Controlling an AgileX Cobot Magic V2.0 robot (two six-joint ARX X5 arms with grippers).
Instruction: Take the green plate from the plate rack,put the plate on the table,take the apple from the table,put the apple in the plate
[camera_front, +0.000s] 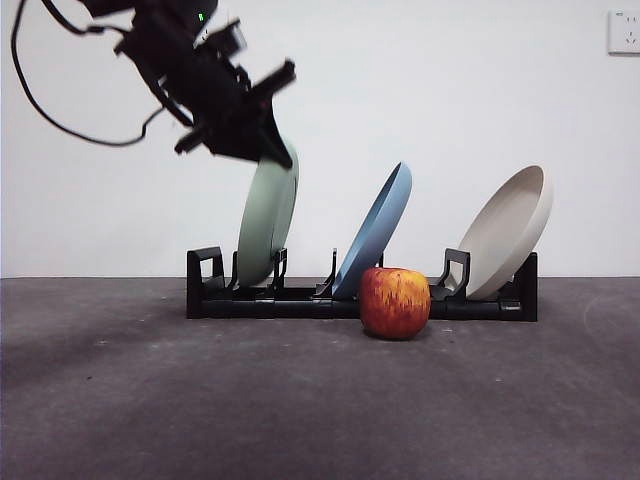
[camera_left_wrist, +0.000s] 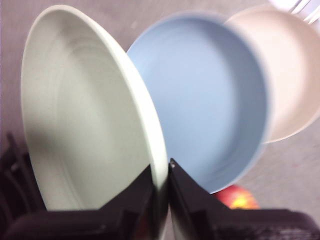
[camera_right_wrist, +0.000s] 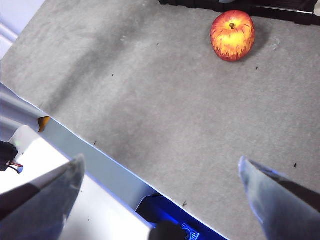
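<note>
The green plate (camera_front: 266, 218) stands on edge in the left slot of the black plate rack (camera_front: 300, 302). My left gripper (camera_front: 272, 150) comes from the upper left and is shut on the plate's top rim; the left wrist view shows both jaws pinching the rim of the green plate (camera_left_wrist: 85, 120). The red-yellow apple (camera_front: 394, 302) sits on the table (camera_front: 200, 400) in front of the rack's middle, and also shows in the right wrist view (camera_right_wrist: 232, 35) and the left wrist view (camera_left_wrist: 236, 197). My right gripper (camera_right_wrist: 160, 175) is open and empty, far from the apple, over the table's edge.
A blue plate (camera_front: 375, 232) leans in the rack's middle and a cream-white plate (camera_front: 508, 232) at its right end. A white wall stands behind the rack. The table's edge (camera_right_wrist: 90, 150) runs under my right gripper.
</note>
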